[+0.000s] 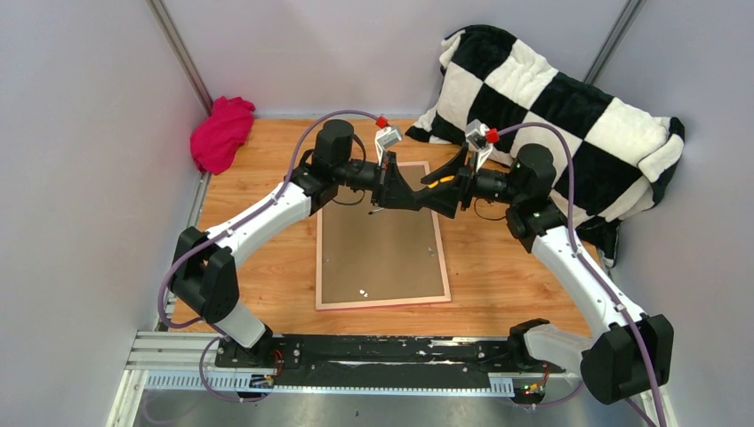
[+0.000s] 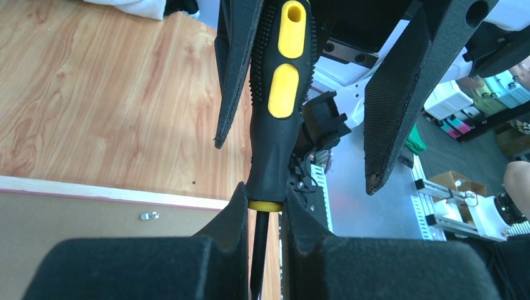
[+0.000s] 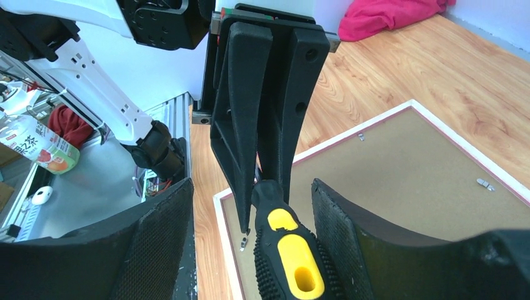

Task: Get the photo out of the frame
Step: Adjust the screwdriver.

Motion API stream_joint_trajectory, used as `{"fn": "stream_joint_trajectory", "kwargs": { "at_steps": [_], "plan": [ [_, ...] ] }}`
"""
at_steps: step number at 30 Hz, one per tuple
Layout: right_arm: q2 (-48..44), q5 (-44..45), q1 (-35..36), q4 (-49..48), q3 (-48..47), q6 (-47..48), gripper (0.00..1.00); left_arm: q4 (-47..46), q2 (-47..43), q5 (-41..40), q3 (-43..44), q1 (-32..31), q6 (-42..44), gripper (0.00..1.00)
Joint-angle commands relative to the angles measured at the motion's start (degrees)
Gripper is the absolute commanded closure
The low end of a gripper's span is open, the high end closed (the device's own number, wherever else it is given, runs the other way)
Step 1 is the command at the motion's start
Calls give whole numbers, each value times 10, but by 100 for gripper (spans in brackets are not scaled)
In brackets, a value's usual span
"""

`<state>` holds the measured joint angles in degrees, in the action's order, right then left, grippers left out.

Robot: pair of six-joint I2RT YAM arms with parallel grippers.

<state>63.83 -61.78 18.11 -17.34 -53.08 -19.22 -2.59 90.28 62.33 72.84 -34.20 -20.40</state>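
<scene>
Light: was bright and even, coming from overhead.
Shadows: fell soft and faint across the frame (image 1: 382,258).
Focus: the nearest foreground was blurred in both wrist views.
Distortion: upright lines leaned outward at the overhead view's edges.

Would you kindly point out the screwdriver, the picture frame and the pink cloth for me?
screwdriver (image 2: 282,90), left wrist view, yellow handle inlay.
picture frame (image 1: 378,253), top view, bare brown back.
pink cloth (image 1: 220,133), top view, its middle.
</scene>
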Motion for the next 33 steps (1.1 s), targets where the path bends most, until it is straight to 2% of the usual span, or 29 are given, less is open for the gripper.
{"fn": "stream_joint_trajectory", "kwargs": {
  "at_steps": [1, 5, 9, 18, 22, 23, 26, 28, 33],
  "plan": [
    [7, -35, 9, -30, 15, -18, 30, -66, 0, -8, 2, -9, -23, 100],
    [8, -23, 9, -5, 15, 4, 35, -67, 1, -11, -1, -9, -22, 100],
    [6, 4, 8, 44, 9, 41, 54, -67, 5, -11, -2, -9, -22, 100],
    [11, 5, 8, 75, 1, 65, 99, -67, 11, -12, 1, -9, -24, 100],
    [6, 16, 8, 96, 0, 81, 100, -69, 14, -3, 8, -8, -25, 100],
    [3, 31, 7, 99, 0, 84, 100, -68, 15, 3, 12, -5, -26, 97],
    [-10, 88, 9, 118, -4, 100, 100, -68, 15, 10, 19, 18, -32, 61],
    [-18, 141, 11, 129, -9, 111, 100, -70, 12, 2, 20, 47, -37, 47],
    [-6, 299, 57, 185, -40, 154, 100, -70, 10, -76, 14, 148, -56, 32]
  ]
}}
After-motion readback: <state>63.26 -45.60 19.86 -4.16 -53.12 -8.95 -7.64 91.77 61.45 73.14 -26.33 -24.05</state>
